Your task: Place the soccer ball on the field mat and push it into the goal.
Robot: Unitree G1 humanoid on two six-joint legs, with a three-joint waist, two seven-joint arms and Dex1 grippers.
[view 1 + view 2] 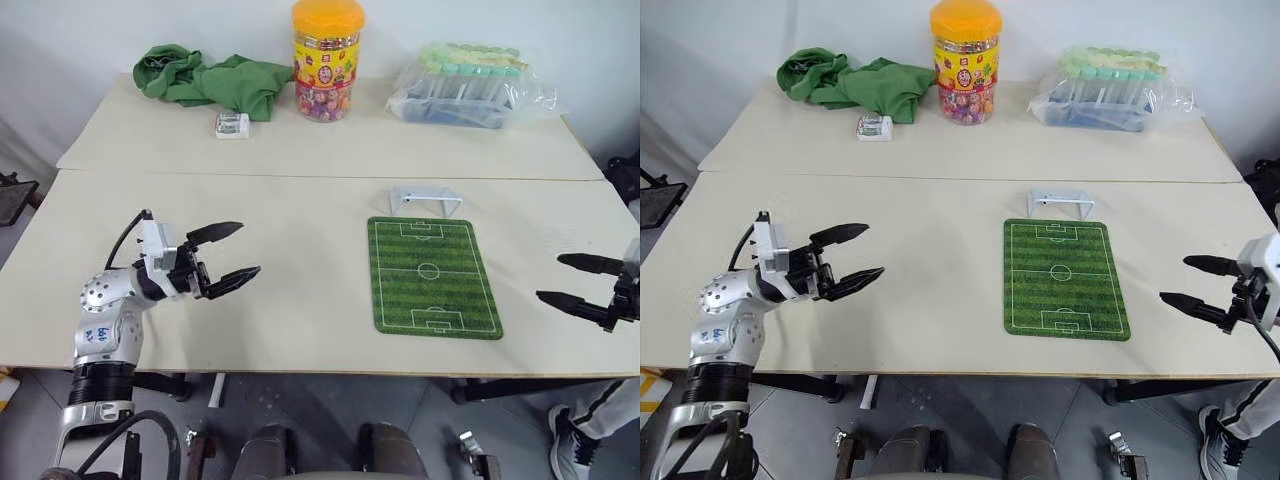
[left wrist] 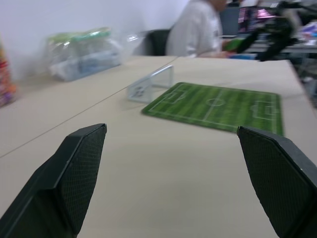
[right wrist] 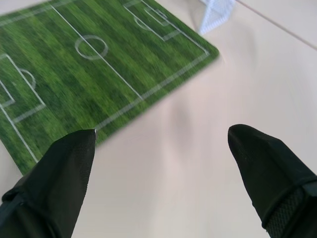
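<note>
The field mat (image 1: 432, 275) lies flat on the near table, right of centre, green with white pitch lines. The goal (image 1: 426, 198), a low white frame, stands just beyond the mat's far end. The soccer ball is in the goal. My left gripper (image 1: 249, 249) hovers open over bare tabletop well left of the mat, pointing towards it, nothing between its fingers. My right gripper (image 1: 550, 278) is open too, near the table's right edge, just right of the mat, and holds nothing. In the right wrist view the mat (image 3: 74, 64) and the goal (image 3: 216, 12) lie beyond the spread fingers.
On the far table sit a crumpled green cloth (image 1: 205, 78), a small white box (image 1: 232, 125), a candy jar with an orange lid (image 1: 326, 60) and a plastic bag of tubes (image 1: 470, 85). A seated person (image 2: 198, 29) is beyond the table's right side.
</note>
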